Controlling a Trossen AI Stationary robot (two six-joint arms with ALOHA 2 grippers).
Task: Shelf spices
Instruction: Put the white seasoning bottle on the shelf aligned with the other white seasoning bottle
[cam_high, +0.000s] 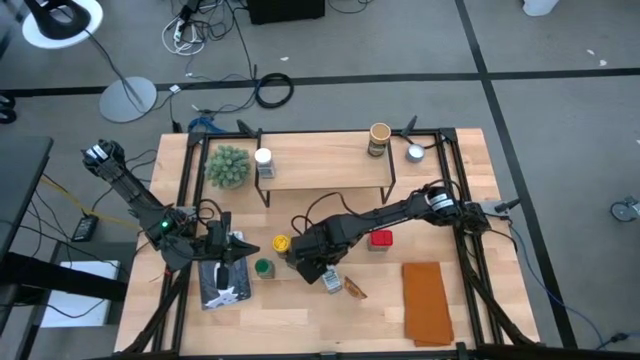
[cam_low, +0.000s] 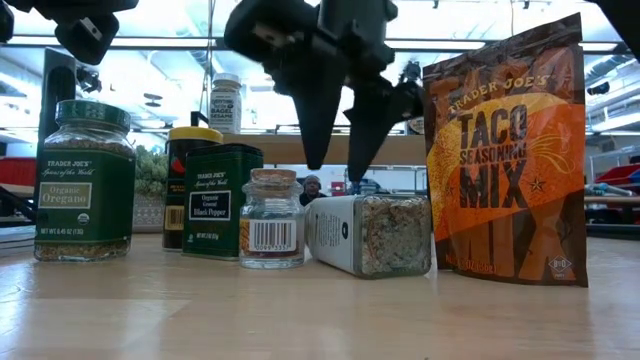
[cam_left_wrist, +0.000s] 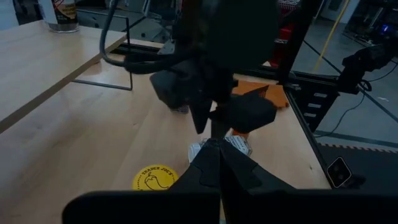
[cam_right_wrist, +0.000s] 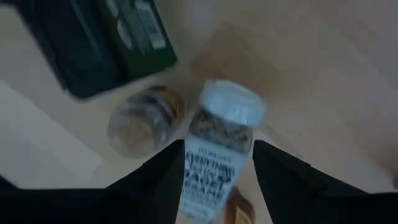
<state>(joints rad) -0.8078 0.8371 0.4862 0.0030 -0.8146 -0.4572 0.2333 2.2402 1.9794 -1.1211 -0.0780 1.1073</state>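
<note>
Wood plank shelf stands at the far middle of the table, already carrying a white-lidded jar at left and a tan cylinder at right. Remaining spices sit in a cluster on the near middle of the tabletop, well apart from the shelf.

Right gripper hangs directly above a white-capped seasoning jar lying on its side. Jaws stand about half open, one finger each side of the jar's line, holding nothing. Judgement: descend straight, keep the fingers square across the jar's body near mid-length, and close only once both clear the table. A small cork-topped jar stands just beside the target; a drifting finger could topple it.

Left gripper waits at near left, jaws closed and empty.
</note>
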